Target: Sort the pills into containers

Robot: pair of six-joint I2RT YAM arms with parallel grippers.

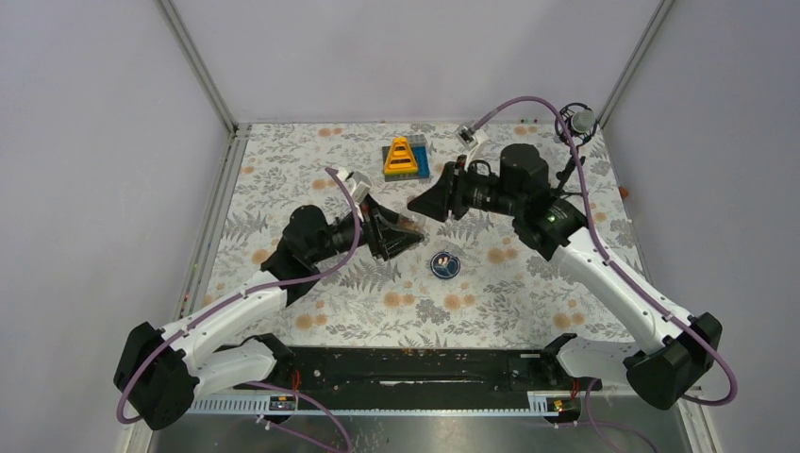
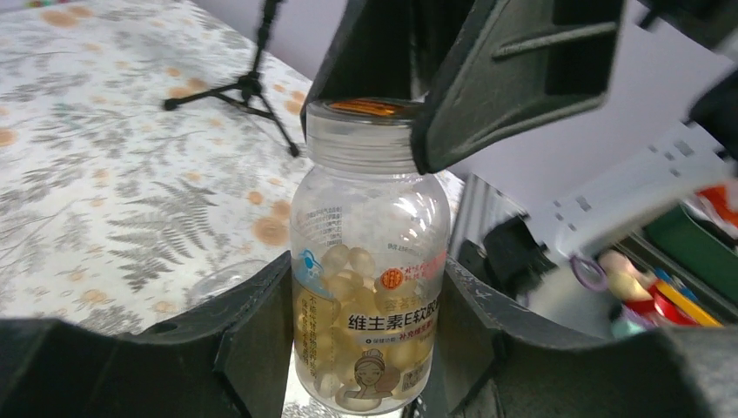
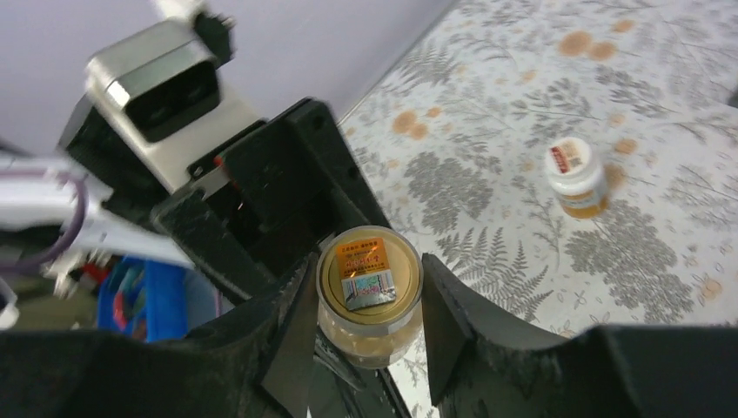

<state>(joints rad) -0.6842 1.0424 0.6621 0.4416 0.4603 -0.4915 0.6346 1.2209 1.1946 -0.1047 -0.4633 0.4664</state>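
Observation:
My left gripper is shut on the body of a clear bottle full of pale yellow pills, held up above the table. My right gripper meets it from the right, its jaws closed around the bottle's gold cap. A small dark-blue dish with a few pale pills sits on the table just below both grippers. A white bottle with a red label stands on the table in the right wrist view; it is hidden in the top view.
A yellow triangular toy on a grey-blue base stands at the back centre. A small black tripod stands at the back right corner. Grey walls enclose the flowered tablecloth.

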